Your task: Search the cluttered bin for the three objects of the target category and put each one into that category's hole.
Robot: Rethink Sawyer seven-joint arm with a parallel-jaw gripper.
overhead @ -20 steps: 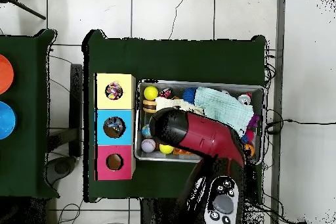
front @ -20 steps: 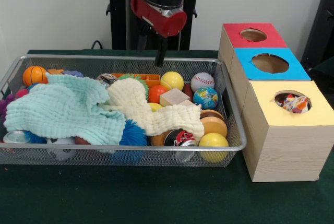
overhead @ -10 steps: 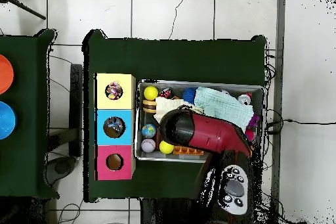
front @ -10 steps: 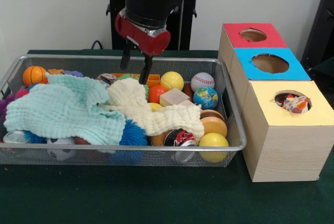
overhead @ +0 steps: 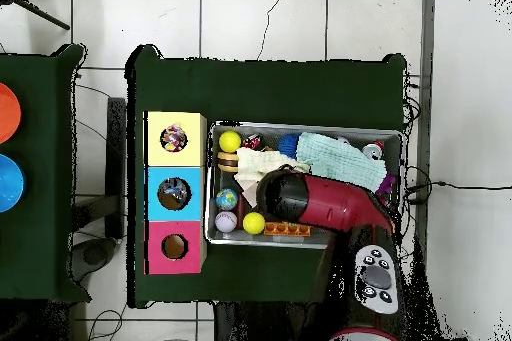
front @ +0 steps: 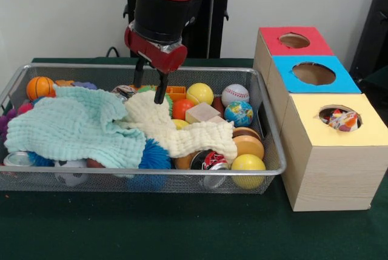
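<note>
Red and black arm (front: 163,5) reaching down, tool (front: 149,85) pointing downward, prongs spread apart

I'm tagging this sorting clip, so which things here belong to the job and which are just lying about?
Job: claw, open; wire bin; possible targets like the baseball; red box, blue box and yellow box, each with a hole.
Lying about: mint cloth and cream cloth over the clutter; orange disc and blue disc on the side table.
</note>
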